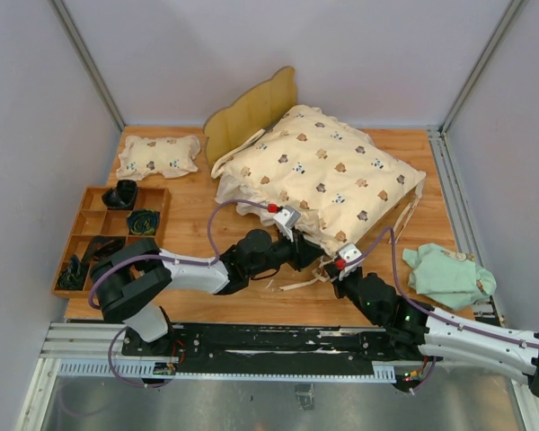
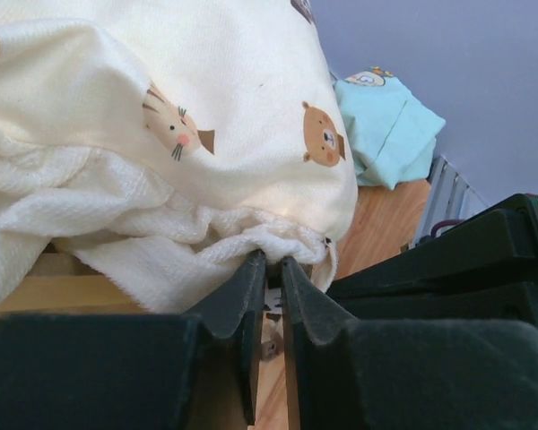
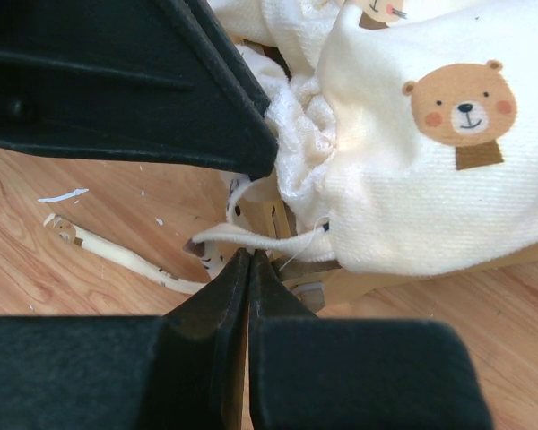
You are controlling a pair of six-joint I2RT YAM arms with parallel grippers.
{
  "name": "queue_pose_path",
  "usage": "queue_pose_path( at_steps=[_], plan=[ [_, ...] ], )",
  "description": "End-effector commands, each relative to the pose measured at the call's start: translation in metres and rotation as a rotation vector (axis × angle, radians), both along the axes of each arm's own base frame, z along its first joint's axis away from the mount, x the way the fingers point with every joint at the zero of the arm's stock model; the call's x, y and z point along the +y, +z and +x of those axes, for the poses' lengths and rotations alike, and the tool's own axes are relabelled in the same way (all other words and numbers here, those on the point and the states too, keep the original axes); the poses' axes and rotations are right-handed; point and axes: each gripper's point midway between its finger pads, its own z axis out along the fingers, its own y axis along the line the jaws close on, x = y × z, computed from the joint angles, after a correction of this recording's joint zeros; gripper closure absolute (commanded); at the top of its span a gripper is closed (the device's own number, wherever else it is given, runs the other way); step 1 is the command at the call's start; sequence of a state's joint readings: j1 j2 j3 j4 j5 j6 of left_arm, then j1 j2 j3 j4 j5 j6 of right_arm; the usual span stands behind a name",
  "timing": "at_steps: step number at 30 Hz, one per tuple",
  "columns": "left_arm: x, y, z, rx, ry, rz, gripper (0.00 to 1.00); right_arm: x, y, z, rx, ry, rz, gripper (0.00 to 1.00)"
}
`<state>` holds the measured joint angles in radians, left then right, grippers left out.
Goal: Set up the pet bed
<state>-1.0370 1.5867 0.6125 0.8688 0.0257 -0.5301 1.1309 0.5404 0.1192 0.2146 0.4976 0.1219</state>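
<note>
Left gripper (image 2: 269,260) near-closed at quilt (image 2: 206,90), right gripper (image 3: 249,253) closed

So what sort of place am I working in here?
Probably an enclosed robot test cell: plain grey wall panels in metal framing, a wooden tabletop, and a slotted rail along its near edge.

Cream quilt (image 1: 319,175) at centre, dotted with brown bears and pale cats, white ruffle underneath. Same print on the small pillow (image 1: 158,155), upper left. Light honey wood on the pet bed (image 1: 251,112); darker brown tray (image 1: 97,221); orange-brown grained table (image 1: 184,193); mint-green cloth (image 1: 449,274), right.
</note>
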Motion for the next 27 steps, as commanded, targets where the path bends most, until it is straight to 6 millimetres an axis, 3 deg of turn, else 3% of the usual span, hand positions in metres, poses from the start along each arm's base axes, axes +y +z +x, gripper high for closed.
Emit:
queue_pose_path(
  at_steps=[1,3,6,13,17,23,25,27],
  plan=[
    [0.000,0.010,0.003,-0.029,0.005,-0.016,0.92,-0.010,-0.002,0.006,-0.020,-0.051,-0.017,1.00],
    [0.002,0.015,-0.002,-0.036,-0.013,-0.032,0.99,-0.011,-0.002,0.006,-0.015,-0.058,-0.012,1.00],
    [0.005,0.023,-0.007,-0.041,-0.024,-0.059,1.00,-0.011,0.000,0.004,0.008,-0.063,0.000,1.00],
    [0.009,0.035,-0.013,-0.050,-0.042,-0.087,1.00,-0.013,0.000,-0.011,0.151,-0.084,0.100,0.69],
    [0.009,0.042,-0.014,-0.067,-0.049,-0.097,1.00,-0.016,0.001,-0.021,0.227,-0.098,0.185,0.61],
    [0.009,0.054,-0.014,-0.094,-0.054,-0.112,1.00,-0.003,0.006,-0.032,0.361,-0.126,0.448,0.60],
    [0.010,0.057,-0.011,-0.109,-0.036,-0.110,1.00,0.008,0.011,-0.035,0.314,-0.043,0.420,0.60],
    [0.010,0.057,-0.009,-0.120,-0.032,-0.102,1.00,0.011,0.017,-0.036,0.209,0.049,0.279,0.60]
  ],
)
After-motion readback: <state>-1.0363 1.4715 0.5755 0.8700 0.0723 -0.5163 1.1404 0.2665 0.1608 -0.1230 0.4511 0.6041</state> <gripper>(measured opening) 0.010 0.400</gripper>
